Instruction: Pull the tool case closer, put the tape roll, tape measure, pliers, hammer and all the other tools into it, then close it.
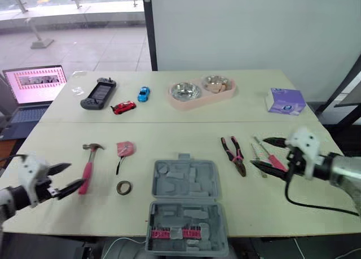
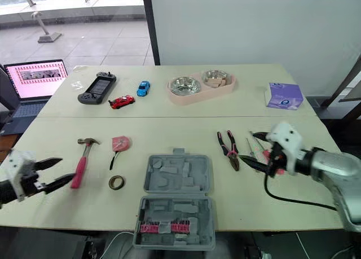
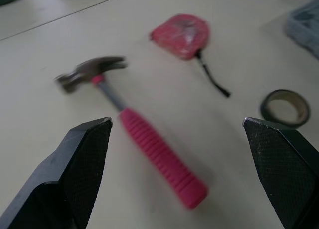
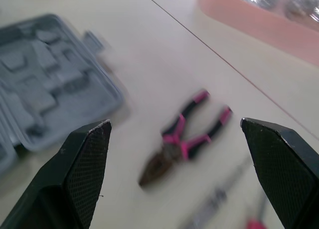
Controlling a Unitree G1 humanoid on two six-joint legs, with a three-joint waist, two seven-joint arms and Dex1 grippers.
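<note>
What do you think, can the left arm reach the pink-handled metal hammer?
Probably yes: the open left gripper hangs right beside the pink-handled metal hammer, with nothing lying in between.

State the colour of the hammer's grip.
The hammer has a pink grip, clearest in the left wrist view.

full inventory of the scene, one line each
tool case: 1, grey, open, front centre
hammer: 1, pink handle, left of case
tape measure: 1, pink-red, by hammer
tape roll: 1, dark, left of case
pliers: 1, pink-black, right of case
screwdrivers: 2, one red-handled, right of pliers
handheld console: 1, dark, back left
toy cars: 2, red, blue, beside console
double bowl: 1, pink, back centre
box: 1, purple, back right
laptop: 1, dark, open, leftmost
left gripper: black, open, by hammer
right gripper: black, open, near screwdrivers
</note>
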